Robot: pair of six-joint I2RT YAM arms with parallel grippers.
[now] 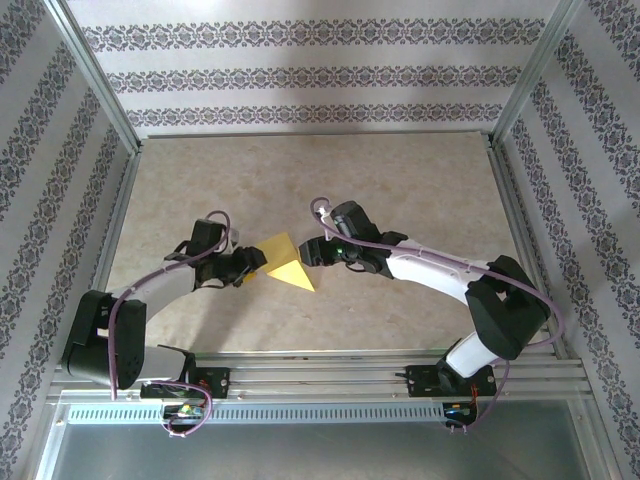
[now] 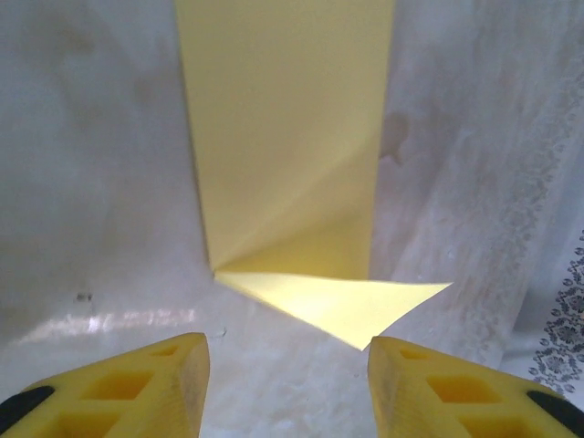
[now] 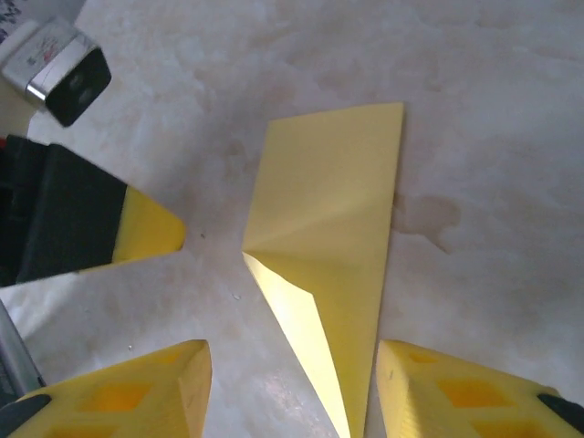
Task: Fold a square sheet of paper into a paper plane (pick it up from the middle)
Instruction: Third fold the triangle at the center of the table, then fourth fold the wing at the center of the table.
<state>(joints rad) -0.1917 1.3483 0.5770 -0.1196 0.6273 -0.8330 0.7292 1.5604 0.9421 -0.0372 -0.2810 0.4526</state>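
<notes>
Yellow paper (image 1: 283,262), creased to a point but not yet a plane, lies on the desk (image 1: 400,190); my left hand (image 2: 285,347) and right hand (image 3: 290,349) stand released.

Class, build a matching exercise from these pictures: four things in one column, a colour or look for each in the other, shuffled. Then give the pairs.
Things:
1 paper
2 table
3 cable
4 wall

Looks:
A purple
B yellow
C mottled beige
D grey-and-white patterned stripes

Pairs: 1-B, 2-C, 3-A, 4-D
</notes>
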